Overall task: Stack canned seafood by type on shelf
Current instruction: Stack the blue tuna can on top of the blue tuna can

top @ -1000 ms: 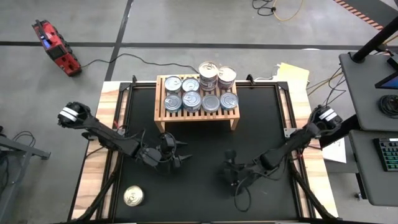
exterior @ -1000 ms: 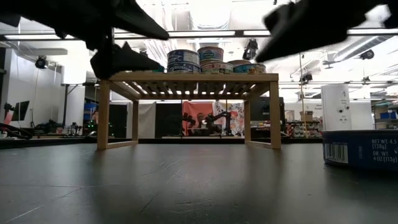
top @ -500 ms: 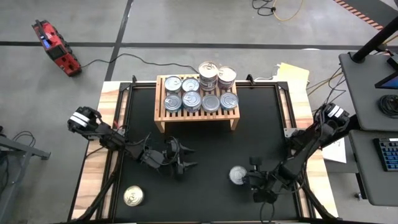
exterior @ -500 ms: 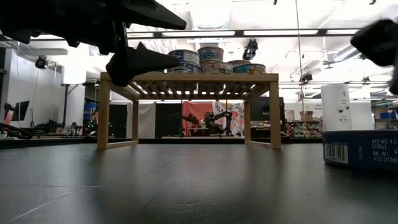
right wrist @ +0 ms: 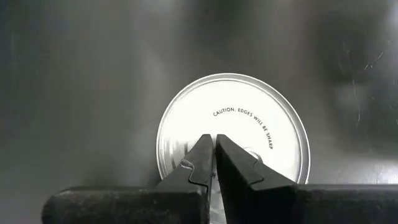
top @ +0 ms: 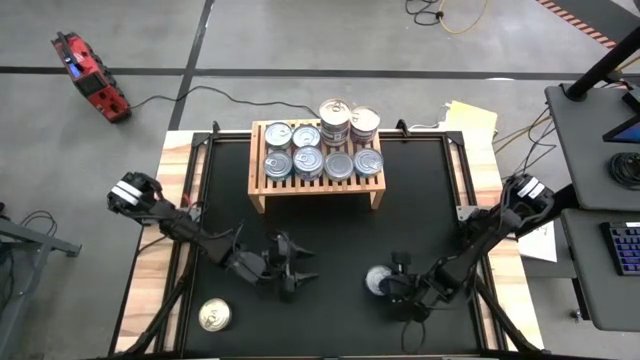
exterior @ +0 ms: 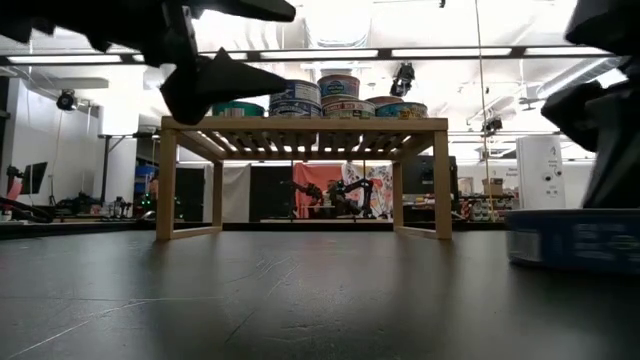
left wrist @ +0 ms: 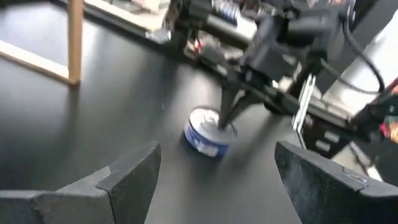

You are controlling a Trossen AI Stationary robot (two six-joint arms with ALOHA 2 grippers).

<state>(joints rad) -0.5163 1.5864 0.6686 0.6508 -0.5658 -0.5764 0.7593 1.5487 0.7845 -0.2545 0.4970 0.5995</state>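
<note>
One camera hangs high up and looks straight down on the whole black table (top: 320, 200), while another sits down at table height and looks level across it, under the wooden shelf (exterior: 300, 125), into the room. The left wrist camera looks across the table at a blue tin (left wrist: 209, 132). The right wrist camera looks down on that tin very close.
</note>
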